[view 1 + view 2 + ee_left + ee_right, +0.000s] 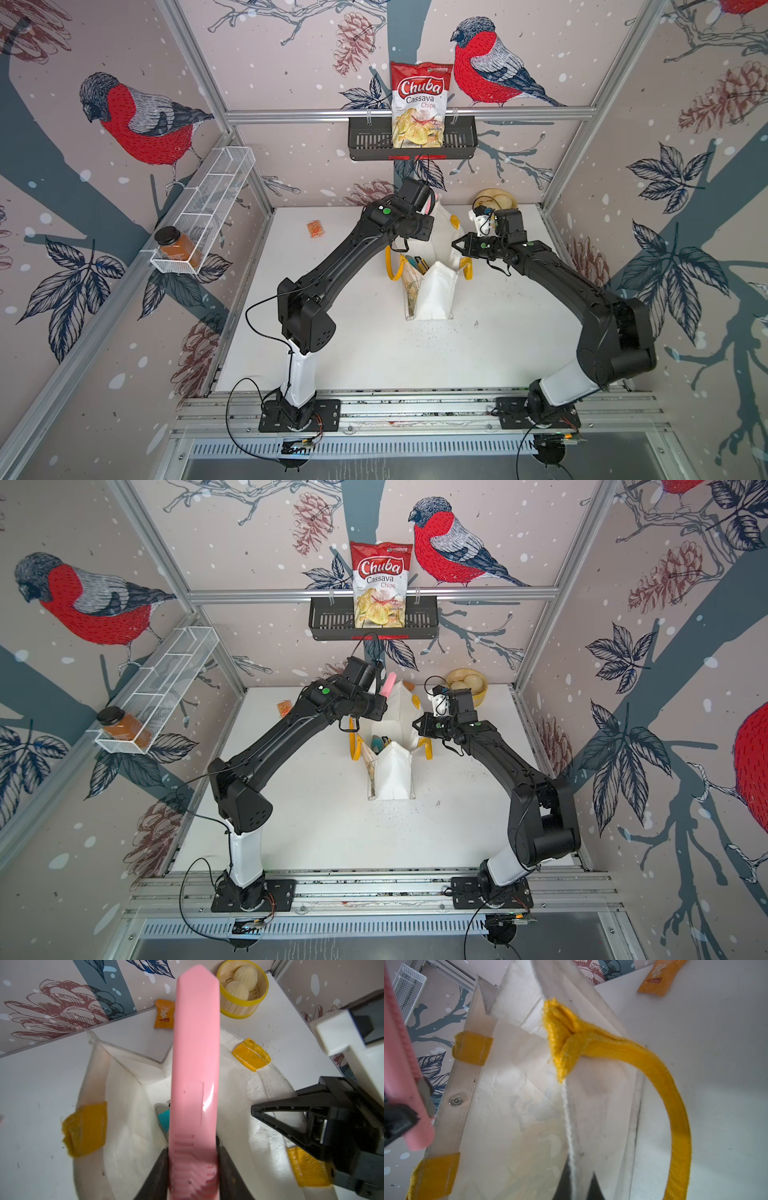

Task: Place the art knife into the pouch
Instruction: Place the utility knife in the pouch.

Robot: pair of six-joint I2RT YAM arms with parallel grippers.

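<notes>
Pink art knife (195, 1064): light, stiff, slick plastic; left gripper (193, 1167) fingers pinch its ribbed end. Right gripper (270, 1111) fingers pinch limp pouch (128, 1105) rim.

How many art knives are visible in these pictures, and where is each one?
3. The pink art knife is held by the left gripper above the open pouch. A teal knife and a yellow-and-black knife stand inside the pouch. More may be hidden deeper inside.

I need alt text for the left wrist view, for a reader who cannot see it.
The left gripper holds a pink art knife over the open white pouch. The right gripper pinches the pouch's rim.
</notes>
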